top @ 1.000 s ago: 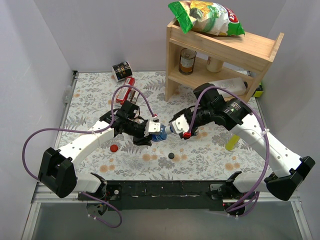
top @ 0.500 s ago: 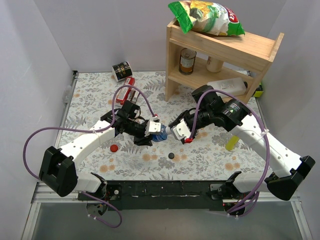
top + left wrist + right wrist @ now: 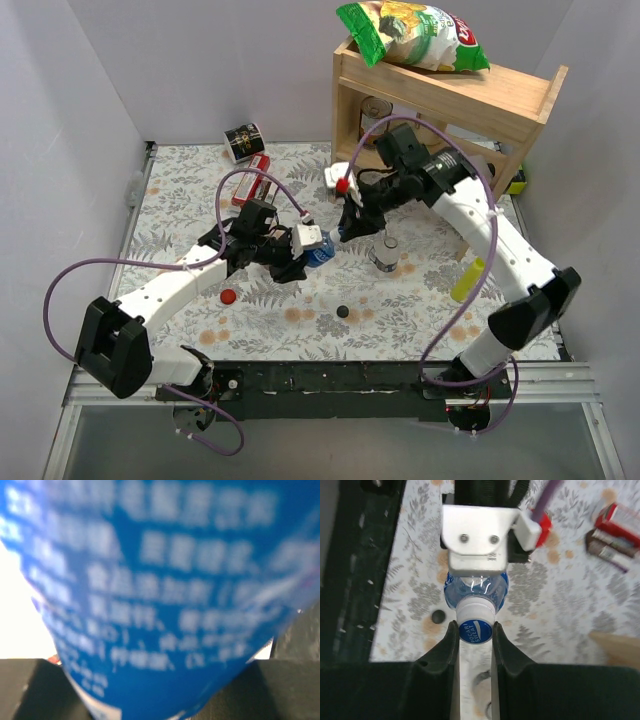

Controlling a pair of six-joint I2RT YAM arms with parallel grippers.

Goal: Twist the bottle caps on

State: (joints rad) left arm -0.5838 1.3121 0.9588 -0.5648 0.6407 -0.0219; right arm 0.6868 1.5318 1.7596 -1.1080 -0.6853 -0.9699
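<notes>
My left gripper [image 3: 305, 243] is shut on the blue-label bottle [image 3: 318, 252], holding it tilted above the table. The blurred blue label [image 3: 160, 595] fills the left wrist view. In the right wrist view the bottle's neck [image 3: 475, 587] points at the camera. The blue-and-white cap [image 3: 475, 631] sits on it. My right gripper [image 3: 475, 630] is shut on that cap, one finger on each side. It also shows in the top view [image 3: 338, 235]. A red cap [image 3: 229, 296] and a black cap [image 3: 343, 312] lie loose on the table. A clear uncapped bottle [image 3: 383, 252] stands to the right.
A wooden shelf [image 3: 440, 100] stands at the back right with a can, a white jug and a chip bag on it. A yellow squeeze bottle [image 3: 466, 280] lies at the right. A dark can [image 3: 241, 141] and red packets [image 3: 250, 186] lie at the back left.
My right arm has swung up and back, and its gripper now meets the bottle's cap from the far side. This uncovers the standing clear bottle. My left gripper has barely moved.
</notes>
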